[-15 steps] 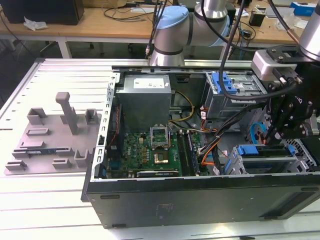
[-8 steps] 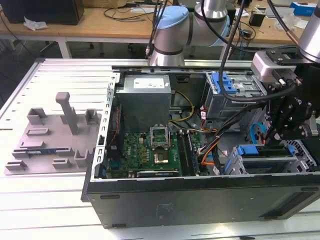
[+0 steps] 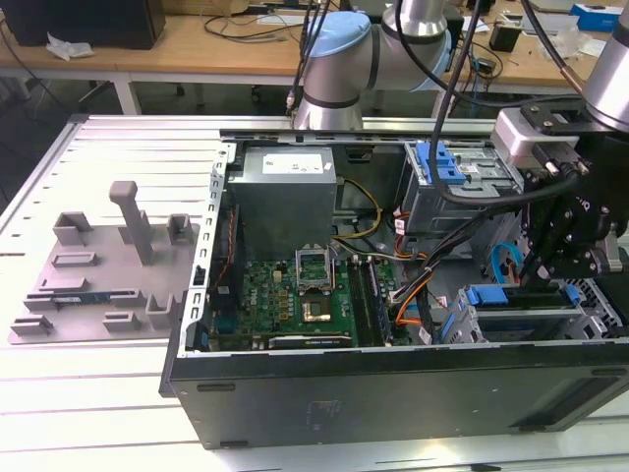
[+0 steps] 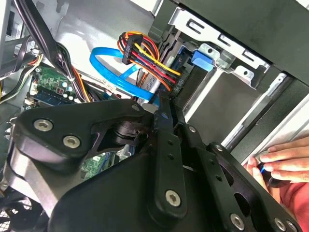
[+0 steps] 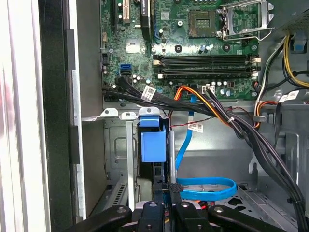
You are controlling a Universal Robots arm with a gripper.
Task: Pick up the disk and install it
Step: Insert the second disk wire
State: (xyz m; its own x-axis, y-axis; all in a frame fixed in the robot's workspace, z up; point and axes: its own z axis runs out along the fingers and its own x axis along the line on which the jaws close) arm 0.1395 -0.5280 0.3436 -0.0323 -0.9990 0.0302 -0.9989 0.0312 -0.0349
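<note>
Inside the computer case (image 3: 393,383), gripper (image 5: 163,191) at drive cage (image 5: 126,159)

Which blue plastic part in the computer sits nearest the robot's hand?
The blue bracket in the lower drive cage, directly under the hand; the other blue latch sits farther back.

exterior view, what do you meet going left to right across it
Grey plastic fixture tray with upright posts → grey metal power supply box → green motherboard → blue-handled grey metal drive cage → black gripper at the exterior view's right.
</note>
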